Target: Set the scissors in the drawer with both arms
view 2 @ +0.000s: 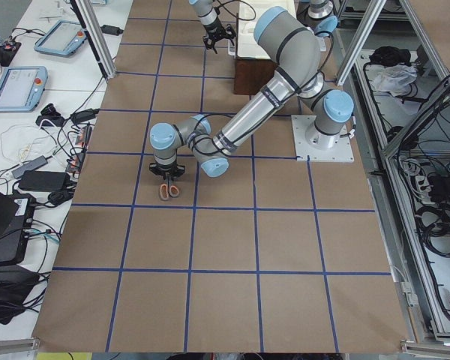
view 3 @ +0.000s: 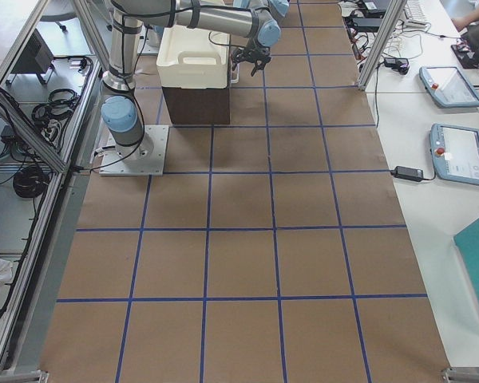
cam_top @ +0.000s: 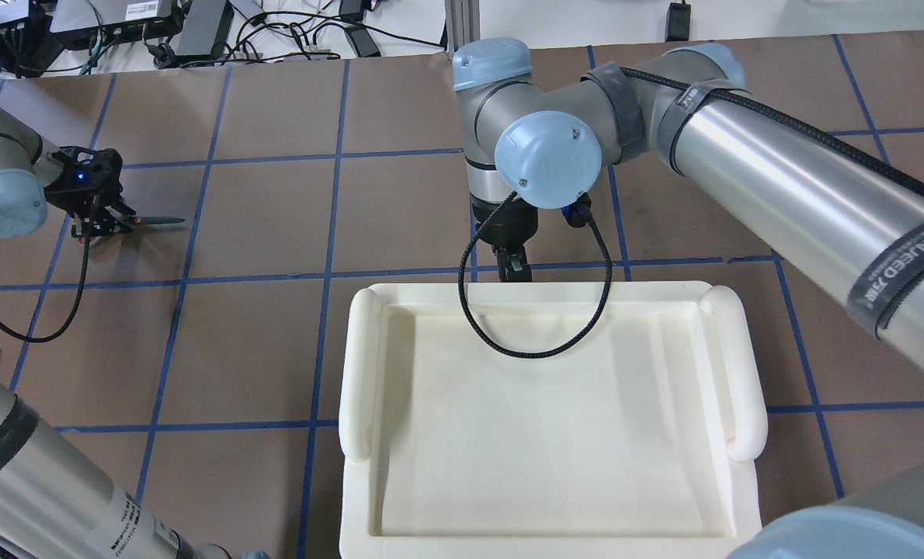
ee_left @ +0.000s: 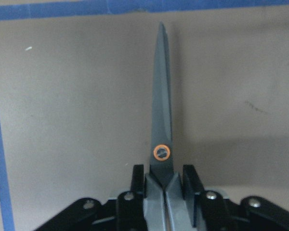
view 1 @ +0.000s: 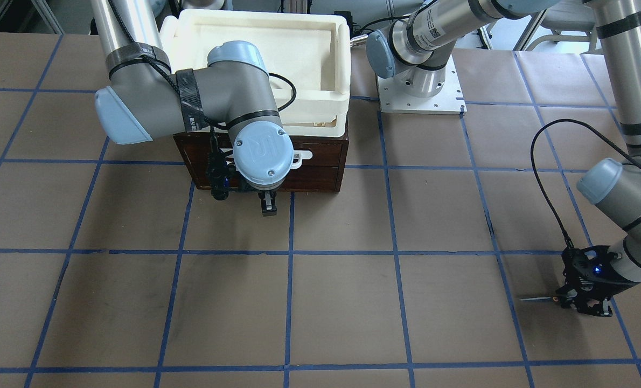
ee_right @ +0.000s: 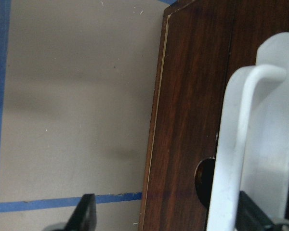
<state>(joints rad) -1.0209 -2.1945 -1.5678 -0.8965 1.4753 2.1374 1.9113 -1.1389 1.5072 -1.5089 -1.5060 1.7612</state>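
Observation:
The scissors (ee_left: pixel 161 110) have dark grey blades and an orange pivot ring. My left gripper (ee_left: pixel 166 175) is shut on their neck just behind the pivot, low over the table. The blades (cam_top: pixel 155 221) stick out past the gripper (cam_top: pixel 97 221), and the blade tip also shows in the front view (view 1: pixel 536 298). The orange handles show in the left side view (view 2: pixel 169 191). The dark brown drawer (view 1: pixel 320 161) is shut under a foam tray. My right gripper (view 1: pixel 266 205) is open at the drawer front, with the white bar handle (ee_right: pixel 231 183) between its fingers (ee_right: pixel 86 214).
A cream-white foam tray (cam_top: pixel 361 373) sits on top of the drawer chest. The left arm's base plate (view 1: pixel 420 97) stands beside the chest. Brown paper with blue tape lines (view 1: pixel 288 253) covers the table.

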